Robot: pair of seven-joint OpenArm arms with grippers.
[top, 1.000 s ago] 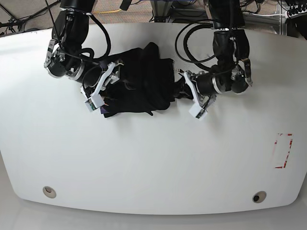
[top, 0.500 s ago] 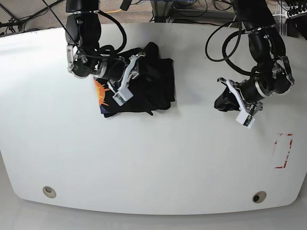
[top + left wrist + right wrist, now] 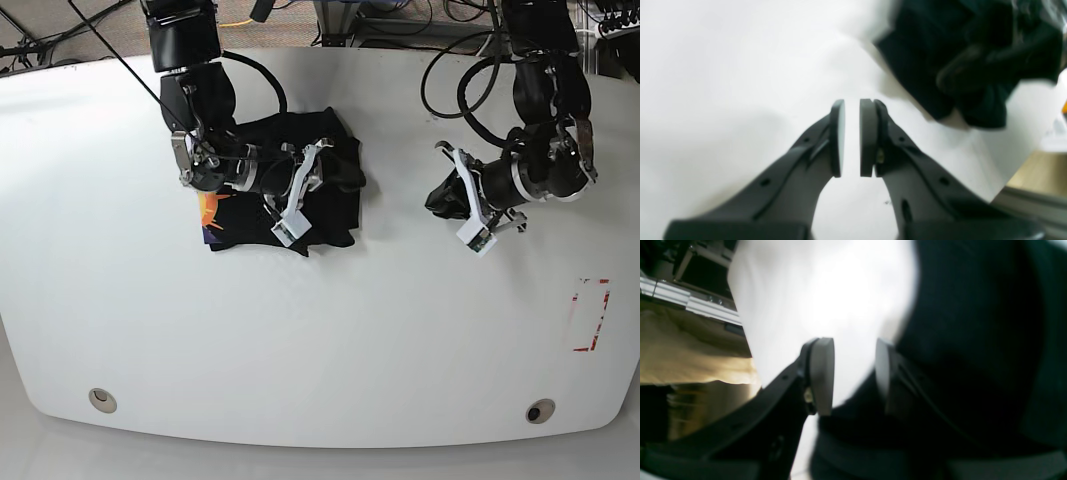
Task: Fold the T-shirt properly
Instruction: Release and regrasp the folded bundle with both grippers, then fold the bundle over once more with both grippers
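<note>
The black T-shirt point(image 3: 300, 180) lies bunched at the back left of the white table point(image 3: 320, 330), with a bit of its orange print point(image 3: 211, 207) showing at its left edge. My right gripper point(image 3: 298, 200) is over the shirt's front right part. In the right wrist view this gripper point(image 3: 853, 373) is open, with black cloth point(image 3: 973, 340) beside and under one finger and bare table between the pads. My left gripper point(image 3: 488, 236) is right of the shirt, apart from it. In the left wrist view it point(image 3: 851, 133) is nearly shut and empty, and the shirt point(image 3: 940, 66) is ahead to the right.
A red-marked rectangle point(image 3: 590, 315) sits near the table's right edge. Two round holes point(image 3: 101, 399) point(image 3: 540, 411) are near the front edge. Cables and frames stand behind the table's far edge. The table edge and floor point(image 3: 1033, 173) show in the left wrist view.
My right gripper has moved right across the shirt, leaving some of the print in view. My left gripper swung away to the right, then came back a little toward the shirt.
</note>
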